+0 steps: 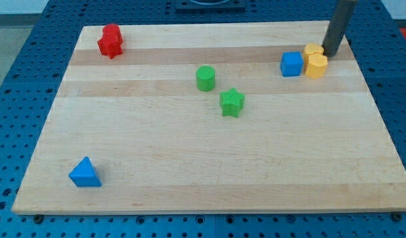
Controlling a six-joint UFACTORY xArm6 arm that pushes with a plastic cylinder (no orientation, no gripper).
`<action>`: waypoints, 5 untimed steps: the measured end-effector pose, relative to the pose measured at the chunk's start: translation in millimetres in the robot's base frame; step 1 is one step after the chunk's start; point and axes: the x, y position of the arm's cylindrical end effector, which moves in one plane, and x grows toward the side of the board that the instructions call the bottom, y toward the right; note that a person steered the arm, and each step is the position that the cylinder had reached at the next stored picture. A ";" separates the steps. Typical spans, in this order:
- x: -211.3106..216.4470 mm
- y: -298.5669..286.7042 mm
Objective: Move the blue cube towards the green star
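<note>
Eight coloured blocks lie on the wooden counter [209,172], seen from the single camera view. My tip [331,53] rests at the far right of the counter, at the lower end of the dark rod that comes down from the view's top edge. It stands just beside the right side of the yellow blocks [315,61], two pieces pressed together whose exact shapes are hard to make out; whether the tip touches them I cannot tell. The rod carries no jaws, so none are spread or pressed together on anything.

Touching or almost touching the left side of the yellow pair sits the blue cube [291,64], so the yellow blocks lie between it and my tip. The green star [232,102] lies near the middle of the counter, to the left of the blue cube and nearer to the camera, well apart from it. A green cylinder [205,78] stands just beyond the star, slightly to its left. Two red blocks [111,40], a star and a round one, sit together in the far left corner, and a blue triangular block [84,173] lies in the near left corner.
</note>
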 end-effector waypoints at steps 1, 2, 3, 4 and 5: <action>-10.7 -2.4; -26.3 -9.8; -26.3 -34.5; -24.9 -58.5; -5.2 -58.5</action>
